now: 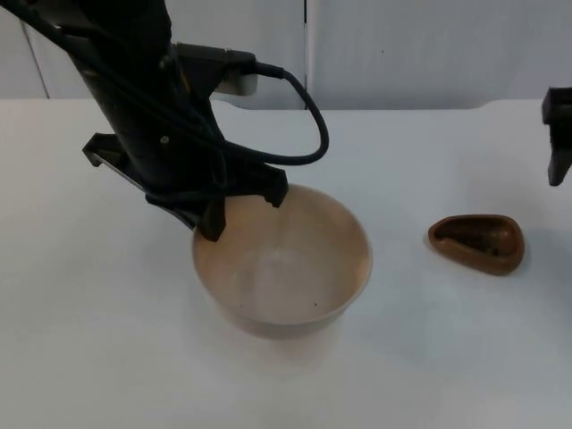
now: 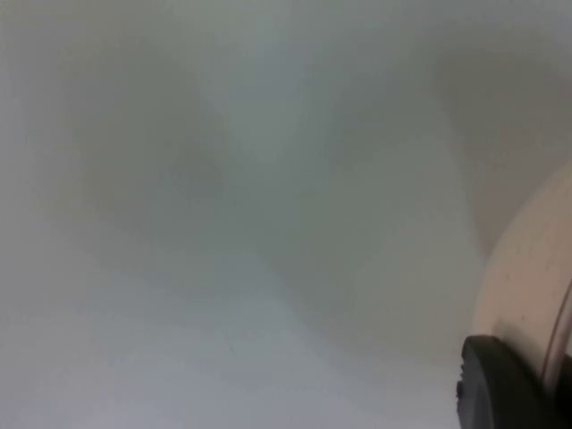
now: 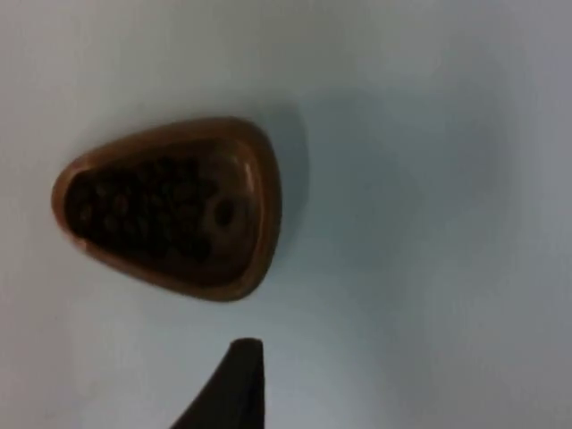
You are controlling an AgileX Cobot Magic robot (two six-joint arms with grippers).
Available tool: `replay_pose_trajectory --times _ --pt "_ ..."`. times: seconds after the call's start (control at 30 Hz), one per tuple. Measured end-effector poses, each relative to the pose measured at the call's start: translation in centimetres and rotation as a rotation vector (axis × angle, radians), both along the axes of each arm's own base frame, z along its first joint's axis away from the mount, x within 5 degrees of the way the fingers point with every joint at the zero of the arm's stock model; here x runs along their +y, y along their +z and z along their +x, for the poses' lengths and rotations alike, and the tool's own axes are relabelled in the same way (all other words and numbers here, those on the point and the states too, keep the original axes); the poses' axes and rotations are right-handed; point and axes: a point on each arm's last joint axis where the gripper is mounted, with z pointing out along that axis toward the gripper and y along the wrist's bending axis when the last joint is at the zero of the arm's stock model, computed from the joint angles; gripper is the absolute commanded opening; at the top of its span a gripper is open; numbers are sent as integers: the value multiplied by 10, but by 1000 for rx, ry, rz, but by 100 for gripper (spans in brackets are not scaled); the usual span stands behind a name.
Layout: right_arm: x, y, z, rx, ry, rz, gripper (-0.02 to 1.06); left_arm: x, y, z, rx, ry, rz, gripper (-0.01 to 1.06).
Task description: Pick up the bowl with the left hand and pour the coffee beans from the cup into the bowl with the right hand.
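Observation:
A wide beige bowl (image 1: 295, 268) is held above the white table (image 1: 80, 313), a little left of the middle. My left gripper (image 1: 244, 208) holds the bowl's back left rim, its two black fingers (image 1: 212, 223) closed on the rim. In the left wrist view one fingertip (image 2: 500, 389) sits close beside the bowl's pale wall (image 2: 536, 277). A brown, teardrop-shaped cup (image 1: 476, 243) holding dark coffee beans (image 3: 147, 210) rests on the table to the bowl's right. My right gripper (image 1: 559, 138) moves at the table's far right, behind the cup and apart from it.
The grey partition wall (image 1: 402, 45) closes off the table's far side. Bare white table lies between the bowl and the cup and along the front edge.

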Motion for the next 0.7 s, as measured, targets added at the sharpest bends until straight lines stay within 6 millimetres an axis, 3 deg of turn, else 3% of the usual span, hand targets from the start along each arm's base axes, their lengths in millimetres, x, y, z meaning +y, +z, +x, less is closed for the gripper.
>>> replay_pose_trajectory --times 0.33,0.7 --pt "10 -25 15 -30 -17 24 98 0 0 0 -4 0 -2 0" --pt "27 -54 49 35 2 41 98 0 0 1 -7 0 -4 0"
